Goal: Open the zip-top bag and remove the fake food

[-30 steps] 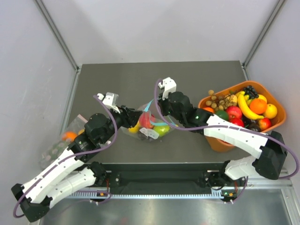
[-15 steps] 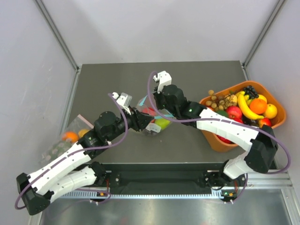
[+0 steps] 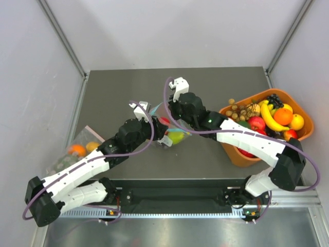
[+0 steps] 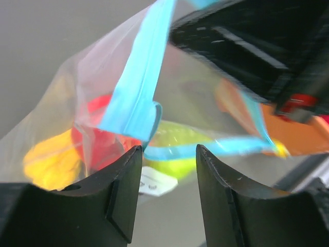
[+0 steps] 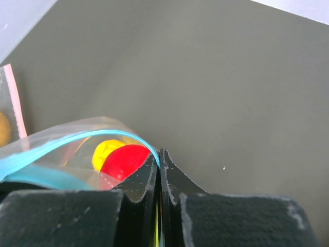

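Bag [image 3: 170, 136] just to the 6 o'clock side of the tabletop [image 3: 123, 87] centre, caught between the two grippers.

Right gripper [image 5: 158, 158] reaching in from 3 o'clock. Fingers pressed tight together on the bag's rim, with the teal zip strip [image 5: 72, 144] curving straight into the pinch.

Left gripper [image 4: 165, 150] reaching in from 8 o'clock, fingers [image 4: 121, 198] parted with a clear gap between them. A fold of the strip at the mouth of that gap; whether it touches either finger, impossible to tell.

Bag mouth partly spread in the left wrist view: one run of strip rising toward 12 o'clock, another trailing off toward 3 o'clock, under the dark bulk of the right gripper.

Fruit all inside the bag:
- Apple [image 4: 95, 141], red, behind the strip.
- Lemon [image 4: 49, 162], at the apple's 8 o'clock, against the plastic.
- Green fruit [image 4: 177, 141], at the apple's 3 o'clock.
- No grape bunch made out through the crinkled plastic.

White label [image 4: 151, 184] low on the bag, toward 6 o'clock of the green fruit.

Orange basket [image 3: 239, 154] at the tabletop's 3 o'clock edge, well apart from the bag, heaped with a banana [image 3: 272, 121], grapes [image 3: 275, 99] and other round pieces.

Second bag [image 3: 69, 154] at 8 o'clock by the tabletop's edge, with a pink strip [image 5: 15, 105] and something orange inside.
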You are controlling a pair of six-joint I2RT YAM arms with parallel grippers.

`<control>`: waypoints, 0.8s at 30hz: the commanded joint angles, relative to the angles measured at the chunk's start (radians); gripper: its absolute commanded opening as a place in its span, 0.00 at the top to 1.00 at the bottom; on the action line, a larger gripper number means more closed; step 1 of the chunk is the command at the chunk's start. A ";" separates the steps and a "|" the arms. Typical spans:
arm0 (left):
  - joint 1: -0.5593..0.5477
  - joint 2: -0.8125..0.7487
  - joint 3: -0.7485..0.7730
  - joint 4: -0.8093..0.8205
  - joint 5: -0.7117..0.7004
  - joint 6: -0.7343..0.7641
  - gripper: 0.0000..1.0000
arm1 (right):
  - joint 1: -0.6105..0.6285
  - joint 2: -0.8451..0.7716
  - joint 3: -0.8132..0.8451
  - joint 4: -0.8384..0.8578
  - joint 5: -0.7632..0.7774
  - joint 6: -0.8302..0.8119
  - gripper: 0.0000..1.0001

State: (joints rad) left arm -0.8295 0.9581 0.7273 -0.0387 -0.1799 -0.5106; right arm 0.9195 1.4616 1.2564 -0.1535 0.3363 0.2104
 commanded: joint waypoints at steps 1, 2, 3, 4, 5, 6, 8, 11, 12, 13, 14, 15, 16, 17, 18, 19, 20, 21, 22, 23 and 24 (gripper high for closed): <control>-0.003 0.024 0.007 0.011 -0.085 0.024 0.48 | 0.005 -0.070 -0.006 0.035 -0.019 0.018 1.00; -0.003 0.027 0.007 0.011 -0.093 0.027 0.48 | 0.008 -0.073 -0.011 0.035 -0.022 0.020 1.00; -0.003 0.033 0.007 0.011 -0.102 0.027 0.48 | 0.013 -0.076 -0.020 0.035 -0.023 0.020 1.00; -0.003 0.037 0.007 0.014 -0.118 0.032 0.47 | 0.016 -0.083 -0.025 0.035 -0.025 0.020 1.00; -0.003 0.041 0.004 0.017 -0.124 0.037 0.46 | 0.018 -0.087 -0.029 0.037 -0.028 0.020 1.00; -0.003 0.044 0.003 0.020 -0.128 0.038 0.45 | 0.024 -0.093 -0.041 0.038 -0.034 0.020 1.00; -0.003 0.057 0.003 0.028 -0.142 0.047 0.45 | 0.028 -0.099 -0.051 0.042 -0.043 0.018 1.00; -0.003 0.076 -0.002 0.028 -0.156 0.055 0.54 | 0.039 -0.116 -0.077 0.048 -0.054 0.023 1.00; -0.003 0.080 -0.005 0.030 -0.161 0.058 0.63 | 0.044 -0.125 -0.090 0.051 -0.060 0.027 1.00; -0.003 0.082 -0.014 0.063 -0.164 0.061 0.69 | 0.045 -0.132 -0.097 0.052 -0.063 0.029 1.00; -0.003 0.083 -0.019 0.071 -0.171 0.064 0.77 | 0.047 -0.138 -0.104 0.057 -0.065 0.032 1.00; -0.003 0.085 -0.023 0.077 -0.177 0.069 0.81 | 0.048 -0.147 -0.120 0.060 -0.068 0.034 1.00; -0.003 0.088 -0.032 0.085 -0.179 0.072 0.85 | 0.050 -0.155 -0.126 0.063 -0.068 0.035 1.00; -0.003 0.087 -0.032 0.094 -0.182 0.072 0.94 | 0.050 -0.159 -0.141 0.063 -0.054 0.038 1.00; -0.003 0.087 -0.035 0.097 -0.178 0.075 0.99 | 0.050 -0.162 -0.147 0.058 -0.039 0.040 1.00; -0.003 0.084 -0.035 0.100 -0.173 0.076 1.00 | 0.050 -0.164 -0.152 0.040 -0.020 0.040 1.00; -0.003 0.082 -0.035 0.100 -0.158 0.080 1.00 | 0.048 -0.165 -0.166 0.028 0.030 0.040 1.00; -0.003 0.080 -0.031 0.097 -0.148 0.084 1.00 | 0.042 -0.170 -0.175 0.017 0.047 0.041 1.00; -0.003 0.077 -0.029 0.092 -0.139 0.086 1.00 | 0.038 -0.176 -0.186 0.006 0.056 0.047 1.00; -0.003 0.076 -0.026 0.074 -0.132 0.089 1.00 | 0.026 -0.184 -0.222 0.008 0.058 0.064 1.00; -0.003 0.068 -0.023 0.065 -0.118 0.093 1.00 | -0.005 -0.207 -0.242 0.011 0.052 0.075 1.00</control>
State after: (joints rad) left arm -0.8303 1.0409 0.6971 -0.0071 -0.3195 -0.4408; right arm 0.9485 1.3136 1.0634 -0.1406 0.3363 0.2462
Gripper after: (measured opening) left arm 0.017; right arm 0.006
